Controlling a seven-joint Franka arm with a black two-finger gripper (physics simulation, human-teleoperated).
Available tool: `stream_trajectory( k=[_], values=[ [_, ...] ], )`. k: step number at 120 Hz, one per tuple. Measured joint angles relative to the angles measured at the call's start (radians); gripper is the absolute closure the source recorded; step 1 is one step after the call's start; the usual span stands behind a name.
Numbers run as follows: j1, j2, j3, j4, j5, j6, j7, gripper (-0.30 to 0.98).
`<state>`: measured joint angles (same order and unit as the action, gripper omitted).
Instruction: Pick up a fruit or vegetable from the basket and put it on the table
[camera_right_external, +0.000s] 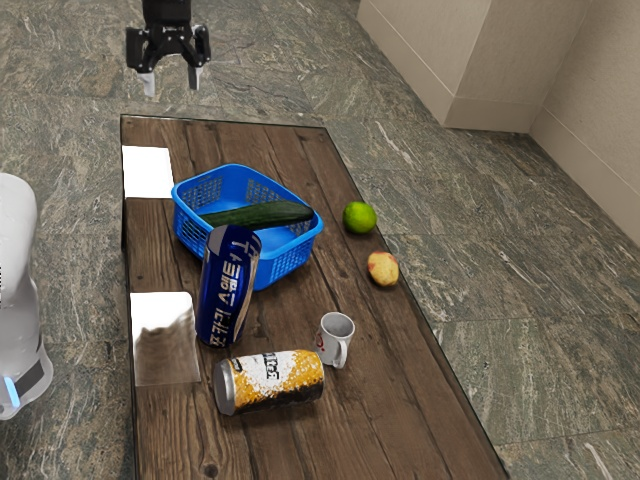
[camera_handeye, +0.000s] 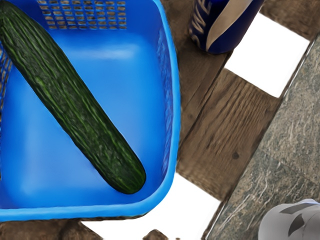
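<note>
Gripper (camera_right_external: 172, 82) — black, two-fingered, spread wide, nothing held. Cucumber (camera_right_external: 260, 214) — laid inside the blue basket (camera_right_external: 290, 259), at five o'clock from the gripper in the exterior view, its long axis pointed nearly nine to three. Travel toward five, then, is called for, with closure made across that axis.

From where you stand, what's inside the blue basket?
One cucumber lies in the blue basket, slanting across it. The bare blue floor shows beside it in the wrist view. Whatever is directly under the cucumber is covered, so I can't tell.
</note>
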<state>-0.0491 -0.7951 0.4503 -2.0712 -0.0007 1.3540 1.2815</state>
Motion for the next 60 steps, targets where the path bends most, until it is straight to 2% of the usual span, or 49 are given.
stream_trajectory(
  k=[9, 19, 23, 37, 52, 60],
  values=[
    [0.020, 0.015, 0.043, -0.046, 0.007, 0.061, -0.003, 0.00],
    [0.020, 0.028, 0.031, -0.054, 0.033, 0.106, -0.046, 0.00],
    [0.015, 0.039, -0.006, -0.055, 0.038, 0.119, -0.068, 0.00],
    [-0.081, 0.138, -0.044, -0.064, 0.044, 0.172, -0.136, 0.00],
    [-0.182, 0.165, 0.077, -0.106, 0.030, 0.249, -0.195, 0.00],
    [-0.267, 0.184, 0.195, -0.110, -0.004, 0.277, -0.222, 0.00]
  ],
)
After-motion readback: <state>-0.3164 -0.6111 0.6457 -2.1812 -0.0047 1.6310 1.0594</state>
